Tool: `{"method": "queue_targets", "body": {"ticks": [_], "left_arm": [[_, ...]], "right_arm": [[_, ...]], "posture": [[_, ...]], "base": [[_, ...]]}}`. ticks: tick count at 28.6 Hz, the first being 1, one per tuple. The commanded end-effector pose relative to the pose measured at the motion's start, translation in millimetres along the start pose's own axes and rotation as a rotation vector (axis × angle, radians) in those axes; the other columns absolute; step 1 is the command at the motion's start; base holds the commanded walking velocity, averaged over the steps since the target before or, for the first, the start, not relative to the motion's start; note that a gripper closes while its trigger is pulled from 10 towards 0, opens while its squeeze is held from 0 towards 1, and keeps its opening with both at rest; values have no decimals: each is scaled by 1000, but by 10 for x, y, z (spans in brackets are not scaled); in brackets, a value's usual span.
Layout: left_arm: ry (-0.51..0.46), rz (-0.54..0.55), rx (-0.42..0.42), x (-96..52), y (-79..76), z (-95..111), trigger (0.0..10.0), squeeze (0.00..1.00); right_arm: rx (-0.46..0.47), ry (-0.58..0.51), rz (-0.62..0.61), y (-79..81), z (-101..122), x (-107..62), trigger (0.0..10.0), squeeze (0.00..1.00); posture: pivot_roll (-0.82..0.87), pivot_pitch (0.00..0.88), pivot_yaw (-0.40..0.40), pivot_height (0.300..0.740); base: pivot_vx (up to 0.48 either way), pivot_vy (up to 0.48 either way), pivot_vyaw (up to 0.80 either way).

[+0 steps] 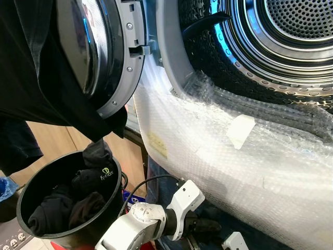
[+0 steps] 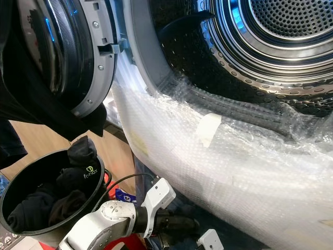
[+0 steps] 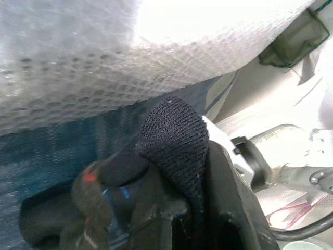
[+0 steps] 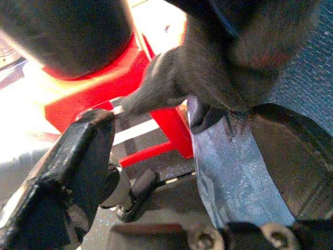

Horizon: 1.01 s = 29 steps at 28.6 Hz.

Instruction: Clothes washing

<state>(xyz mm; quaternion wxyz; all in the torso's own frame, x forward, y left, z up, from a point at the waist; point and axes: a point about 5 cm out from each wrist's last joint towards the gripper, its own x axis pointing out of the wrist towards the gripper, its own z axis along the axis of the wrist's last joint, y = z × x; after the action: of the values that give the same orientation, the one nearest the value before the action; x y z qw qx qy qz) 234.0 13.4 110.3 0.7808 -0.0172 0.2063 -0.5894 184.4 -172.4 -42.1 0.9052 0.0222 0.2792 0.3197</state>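
Left gripper [image 3: 177, 208] low beneath bubble-wrapped white washer front [image 1: 250, 172], fingers pinching dark knitted sock [image 3: 174, 135]; right gripper [image 4: 177, 156] fingers spread just beside it.

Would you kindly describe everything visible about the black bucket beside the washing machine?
The black bucket is round, looks like glossy plastic, and stands upright low at the robot's left, below the open washer door. It holds a heap of dark clothes; a black sock with pale lettering pokes above its rim. The left arm passes close beside it.
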Motion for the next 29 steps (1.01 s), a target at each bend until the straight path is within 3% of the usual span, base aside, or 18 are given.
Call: {"method": "queue_targets", "body": {"ticks": [1,6,9,12,13,14,15,29], "left_arm": [[-31,-32,23,5,-66,59,0,0],[-33,-42,24,7,-98,72,0,0],[-30,-37,36,6,-94,77,0,0],[-40,-28,32,2,-80,94,0,0],[-40,-28,32,1,-81,95,0,0],[-40,-28,32,0,-81,95,0,0],[-40,-28,32,0,-81,94,0,0],[-30,-24,27,-13,-92,49,0,0]], "right_arm": [[32,-46,-44,-32,47,26,10000,0],[91,-134,-165,-90,139,84,10000,0],[201,-210,-220,-147,175,77,10000,0],[158,-173,-202,-132,129,62,10000,0],[160,-175,-204,-134,123,57,2118,0],[161,-177,-204,-135,121,54,2118,0],[166,-180,-203,-138,114,44,0,0],[135,-182,-149,-145,133,33,0,0]], "posture": [[124,29,25,740],[136,27,26,740],[138,29,28,740],[132,29,30,740],[131,27,30,740],[131,26,30,740],[131,26,30,740],[139,16,19,740]], "base": [[0,0,0],[0,0,0],[0,0,0],[0,0,0],[0,0,0],[0,0,0],[0,0,0],[0,0,0]]}}
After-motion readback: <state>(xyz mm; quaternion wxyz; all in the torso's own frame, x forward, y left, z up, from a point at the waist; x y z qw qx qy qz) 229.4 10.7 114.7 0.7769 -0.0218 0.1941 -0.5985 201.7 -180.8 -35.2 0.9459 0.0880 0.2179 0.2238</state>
